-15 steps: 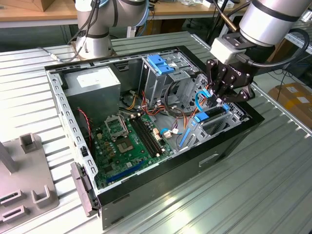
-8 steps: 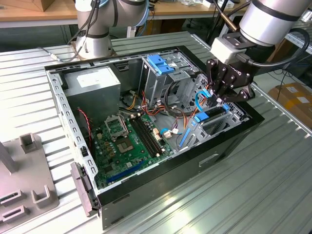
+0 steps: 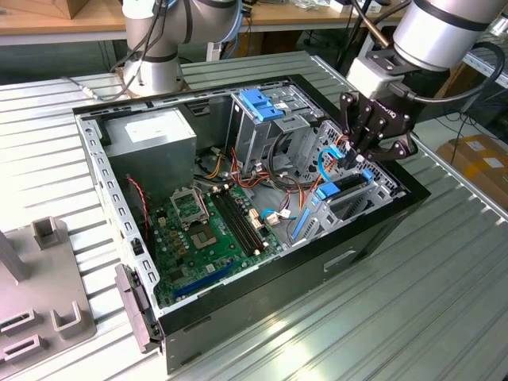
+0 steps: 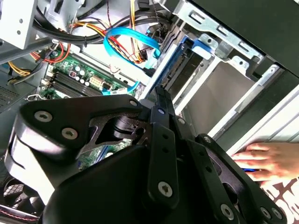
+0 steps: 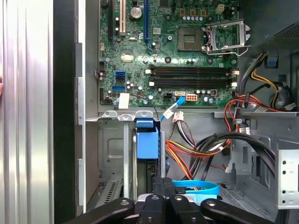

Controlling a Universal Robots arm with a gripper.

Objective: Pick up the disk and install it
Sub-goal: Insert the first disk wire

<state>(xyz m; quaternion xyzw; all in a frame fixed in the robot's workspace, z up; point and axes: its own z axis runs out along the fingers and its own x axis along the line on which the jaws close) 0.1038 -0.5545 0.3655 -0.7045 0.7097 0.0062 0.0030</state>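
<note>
Judging the disk point(image 5: 147, 144) nearly installed: it stands on edge in its bay point(image 5: 110, 149) at a corner of the computer case point(image 3: 262, 309), my gripper point(image 5: 163, 184) just above, fingers closed together, holding nothing.

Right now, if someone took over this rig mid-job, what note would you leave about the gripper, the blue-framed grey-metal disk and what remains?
Gripper: about level with the top rim of the open black computer case, at the drive bay; grip state unclear.
Flat grey-metal disk in its bright blue plastic carrier: edge-on in the bay slot, right by the gripper.
Done: disk brought into the slot.
Left: full seating not confirmed.
Caution: a person's hand rests beside the case.
</note>
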